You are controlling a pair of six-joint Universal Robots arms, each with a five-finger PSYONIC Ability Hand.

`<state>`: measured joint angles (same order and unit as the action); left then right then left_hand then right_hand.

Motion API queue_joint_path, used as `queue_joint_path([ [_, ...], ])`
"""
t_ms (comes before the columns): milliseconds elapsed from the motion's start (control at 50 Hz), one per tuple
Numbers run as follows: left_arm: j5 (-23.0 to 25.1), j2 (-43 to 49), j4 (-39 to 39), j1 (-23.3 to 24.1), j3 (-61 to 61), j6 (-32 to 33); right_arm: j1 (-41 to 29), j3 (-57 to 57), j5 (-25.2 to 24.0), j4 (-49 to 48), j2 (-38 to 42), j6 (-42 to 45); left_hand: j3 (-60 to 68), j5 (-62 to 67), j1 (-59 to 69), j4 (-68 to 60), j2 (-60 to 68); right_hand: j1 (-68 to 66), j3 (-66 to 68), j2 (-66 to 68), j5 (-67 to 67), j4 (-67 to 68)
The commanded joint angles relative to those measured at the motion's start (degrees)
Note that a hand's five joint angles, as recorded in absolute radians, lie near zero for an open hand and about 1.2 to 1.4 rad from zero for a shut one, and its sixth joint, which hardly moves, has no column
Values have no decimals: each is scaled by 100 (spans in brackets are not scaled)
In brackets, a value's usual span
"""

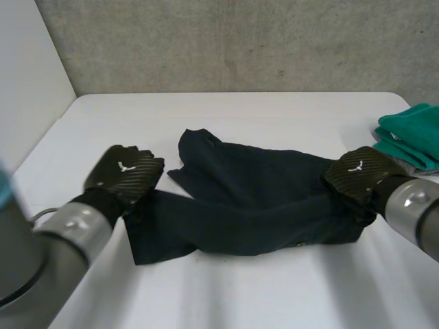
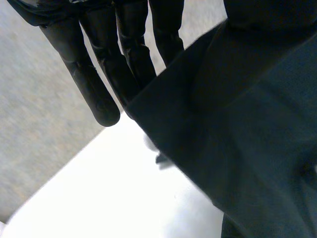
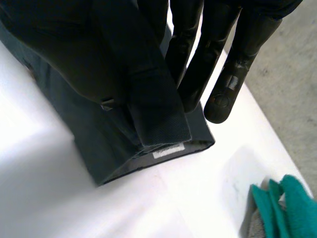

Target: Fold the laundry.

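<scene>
Two pinch grips on dark garment [image 1: 254, 199]: L hand [image 1: 123, 175] at one end, R hand [image 1: 357, 175] opp.

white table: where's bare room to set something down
Bare: the far strip of white table between the dark navy garment and the grey concrete wall, and the near strip in front of it. Crowded: left hand and right hand pinch its ends, folded green cloths beside the right hand.

garment [image 1: 254, 199] on table [image 1: 274, 116] between left hand [image 1: 123, 175] and right hand [image 1: 360, 175]; cloths [image 1: 411, 137] rightmost.
</scene>
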<state>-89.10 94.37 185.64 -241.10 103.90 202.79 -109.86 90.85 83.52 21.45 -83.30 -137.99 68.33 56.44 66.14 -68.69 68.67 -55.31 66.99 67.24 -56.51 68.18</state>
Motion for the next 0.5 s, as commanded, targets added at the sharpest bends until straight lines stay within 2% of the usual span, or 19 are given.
queue_joint_path([
  [20, -20, 1529, 640, -60, -1010, -2, 52, -251, 50, -792, 877, -210, 1167, 1356, 1386, -1131, 1133, -2469, 1301, 1276, -1349, 1182],
  [140, 24, 2050, 746, -25, -1521, -2, 61, -410, 59, -897, 1343, -430, 1167, 1356, 1386, -1131, 1133, -2469, 1301, 1276, -1349, 1182],
  [240, 16, 2602, 1446, -7, -2267, 15, 105, -541, 129, -1520, 1431, -746, 1167, 1356, 1386, -1131, 1133, -2469, 1301, 1276, -1349, 1182],
  [340, 33, 3377, 2037, -7, -3208, 50, 114, -813, 401, -2486, 1667, -1133, 1167, 1356, 1386, -1131, 1133, -2469, 1301, 1276, -1349, 1182],
  [500, 340, 4730, 2310, 19, -4878, 639, 61, -1884, 858, -2655, 2703, -1107, 1167, 1356, 1386, -1131, 1133, -2469, 1301, 1276, -1349, 1182],
])
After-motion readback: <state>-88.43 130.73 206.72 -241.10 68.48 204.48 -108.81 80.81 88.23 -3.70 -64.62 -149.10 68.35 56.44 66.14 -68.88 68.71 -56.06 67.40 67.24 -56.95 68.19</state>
